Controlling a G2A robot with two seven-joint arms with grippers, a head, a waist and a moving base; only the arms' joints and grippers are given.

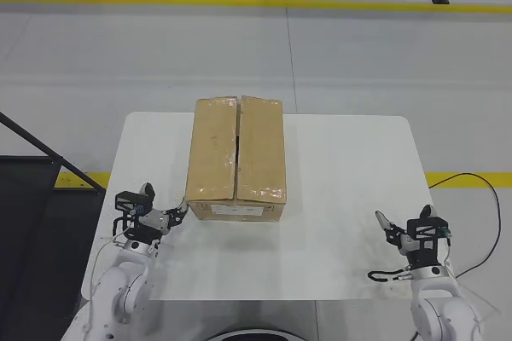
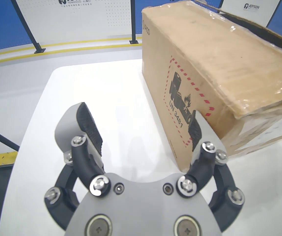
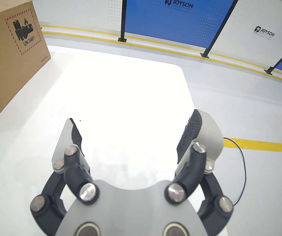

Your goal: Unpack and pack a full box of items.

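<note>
Taped cardboard box [image 1: 237, 158] on a smooth white tabletop [image 1: 350, 170] with rounded corners.
The brown, rectangular box sits centre frame in the top view, glossy with clear tape, its flaps meeting along a dark seam. The left jaws, ribbed black pads on pale curved fingers [image 2: 68, 121], gape just beside its lower-left corner. The right jaws gape at lower right, well apart.

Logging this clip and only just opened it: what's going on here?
Nothing is held yet. A cardboard box sits on the white table with its top flaps folded down. The left gripper is beside the box's near corner, fingers open; whether one touches the cardboard is unclear. The right gripper is over bare table well off to the other side, fingers open too. Unpacking has not begun.
</note>
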